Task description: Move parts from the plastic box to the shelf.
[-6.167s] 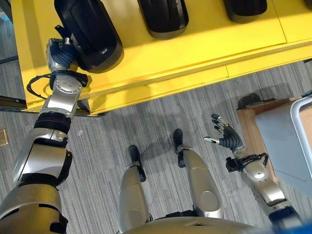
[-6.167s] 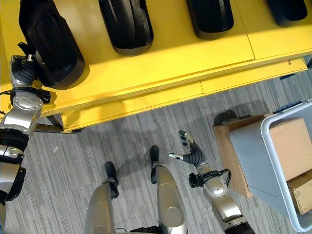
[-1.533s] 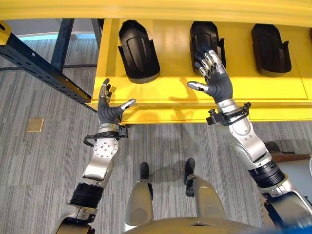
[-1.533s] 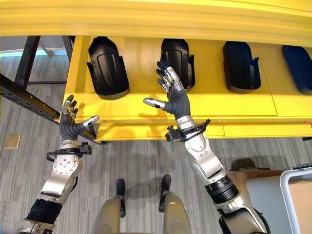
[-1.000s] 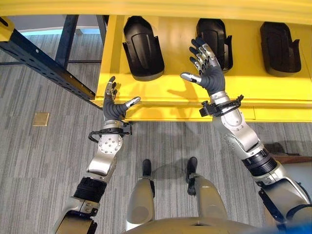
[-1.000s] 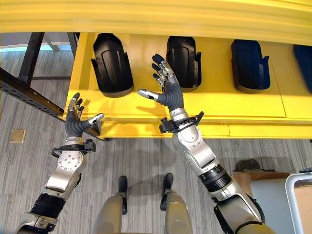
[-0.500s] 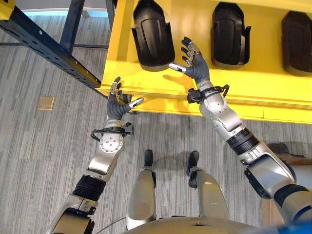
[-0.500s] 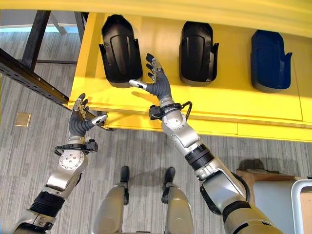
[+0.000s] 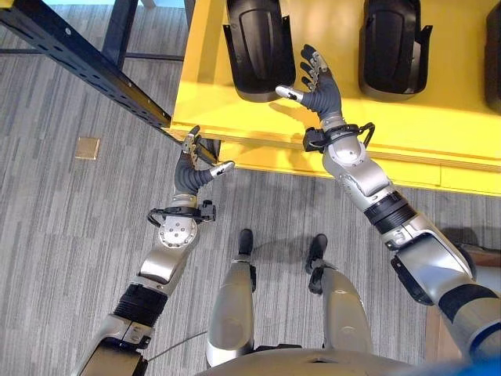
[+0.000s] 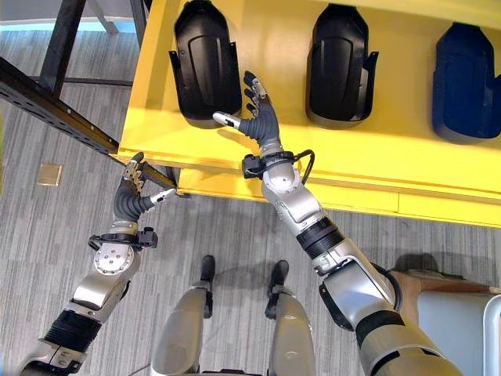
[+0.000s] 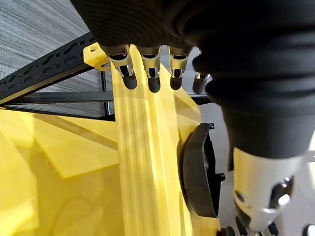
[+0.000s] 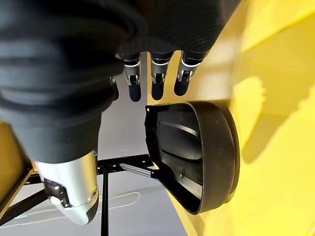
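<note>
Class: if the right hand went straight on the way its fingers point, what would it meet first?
Most likely the leftmost black part on the yellow shelf: the open right hand points at its near end, though the remaining gap is unclear.

I see grey striped carpet flooring [image 9: 70, 235] below me. A small tan square plate [image 9: 88, 148] lies on it, near a black perforated steel beam [image 9: 78, 59].

Your right hand [image 9: 318, 88] is raised at the end of an outstretched arm, fingers [image 12: 158, 83] straight and spread, thumb held out to the side, holding nothing. Your left hand [image 9: 192, 170] is lower, wrist upright, fingers [image 11: 151, 73] relaxed and extended, thumb apart, also empty.
</note>
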Robot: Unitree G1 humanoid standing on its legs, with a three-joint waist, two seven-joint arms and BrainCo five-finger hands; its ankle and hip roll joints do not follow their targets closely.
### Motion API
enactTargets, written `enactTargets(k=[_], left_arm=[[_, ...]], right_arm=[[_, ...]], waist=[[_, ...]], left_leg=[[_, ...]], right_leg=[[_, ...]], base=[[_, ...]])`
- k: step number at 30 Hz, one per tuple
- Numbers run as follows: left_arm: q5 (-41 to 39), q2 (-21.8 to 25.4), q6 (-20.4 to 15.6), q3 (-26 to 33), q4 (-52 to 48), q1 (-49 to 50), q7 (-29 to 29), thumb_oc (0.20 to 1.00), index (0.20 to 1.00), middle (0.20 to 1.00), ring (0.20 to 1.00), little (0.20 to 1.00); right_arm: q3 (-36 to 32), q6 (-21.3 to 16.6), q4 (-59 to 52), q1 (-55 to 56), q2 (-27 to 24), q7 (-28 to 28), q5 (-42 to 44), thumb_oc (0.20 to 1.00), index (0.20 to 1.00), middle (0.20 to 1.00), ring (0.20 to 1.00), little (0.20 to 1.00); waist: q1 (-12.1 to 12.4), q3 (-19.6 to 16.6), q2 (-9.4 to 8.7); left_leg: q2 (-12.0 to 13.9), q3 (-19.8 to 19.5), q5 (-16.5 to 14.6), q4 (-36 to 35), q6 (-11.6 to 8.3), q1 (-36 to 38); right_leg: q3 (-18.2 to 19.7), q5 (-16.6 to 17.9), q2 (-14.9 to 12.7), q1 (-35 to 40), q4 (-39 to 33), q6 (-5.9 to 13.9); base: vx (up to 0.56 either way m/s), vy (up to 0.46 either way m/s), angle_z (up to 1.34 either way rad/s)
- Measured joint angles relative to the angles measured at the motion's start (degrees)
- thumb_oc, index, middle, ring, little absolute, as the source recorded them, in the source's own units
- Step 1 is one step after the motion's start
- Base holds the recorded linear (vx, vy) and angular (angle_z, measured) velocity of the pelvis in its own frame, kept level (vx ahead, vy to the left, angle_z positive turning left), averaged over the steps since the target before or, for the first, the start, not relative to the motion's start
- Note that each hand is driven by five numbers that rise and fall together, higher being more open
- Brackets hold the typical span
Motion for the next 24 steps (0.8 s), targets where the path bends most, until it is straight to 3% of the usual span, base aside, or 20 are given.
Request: enactTargets(k=[24], left_arm=[[-0.99,1.69,-1.4,2.42,-2.55,4.57,-1.22,1.0,1.0,1.0,1.0,1.0]], right_arm=[[-1.45,-0.02,1.13,-0.03,0.03,-0.56,-0.13,1.0,1.0,1.0,1.0,1.0]], waist=[[1.53,0.51,0.87]], left_leg=[[-0.68,-1.69,0.31,0.9,-0.17,-1.31]], right_leg=[[-1.19,-1.39,-0.9,-1.22,2.84,-0.27]], base=[[0.0,0.0,0.03]])
